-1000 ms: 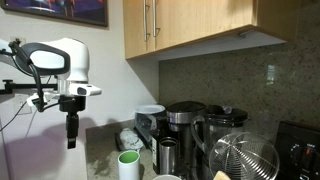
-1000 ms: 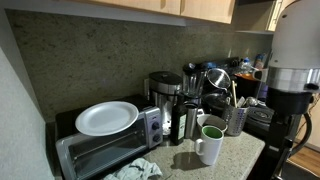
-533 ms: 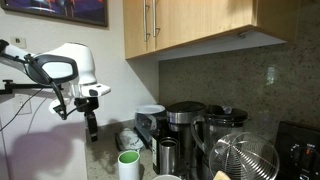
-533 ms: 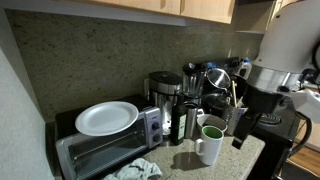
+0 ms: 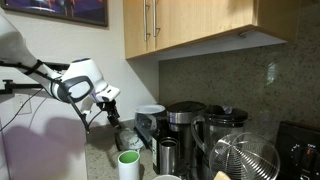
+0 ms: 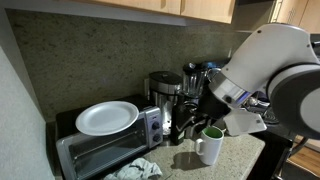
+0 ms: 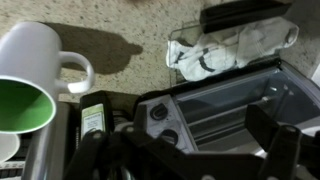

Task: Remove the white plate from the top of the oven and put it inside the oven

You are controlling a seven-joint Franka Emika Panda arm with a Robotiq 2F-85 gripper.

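The white plate (image 6: 107,117) lies flat on top of the oven (image 6: 96,152), a grey-silver toaster oven with its door shut; in an exterior view only the plate's rim (image 5: 150,108) shows above the oven (image 5: 147,127). My gripper (image 6: 189,123) hangs in front of the coffee maker, to the right of the oven and apart from the plate. It also shows tilted toward the oven in an exterior view (image 5: 115,112). In the wrist view the gripper (image 7: 185,150) is open and empty over the oven's knobs and glass door (image 7: 225,100). The plate's edge is in that view.
A green-and-white cup (image 6: 210,145) stands on the counter close under the arm, and shows in the wrist view (image 7: 30,80). A crumpled cloth (image 7: 225,48) lies before the oven. The coffee maker (image 6: 166,98), a blender (image 5: 222,130) and a wire basket (image 5: 245,158) crowd the counter.
The arm has swung across toward the oven. The gripper has tilted from hanging straight down to pointing at the oven front. The plate has not moved.
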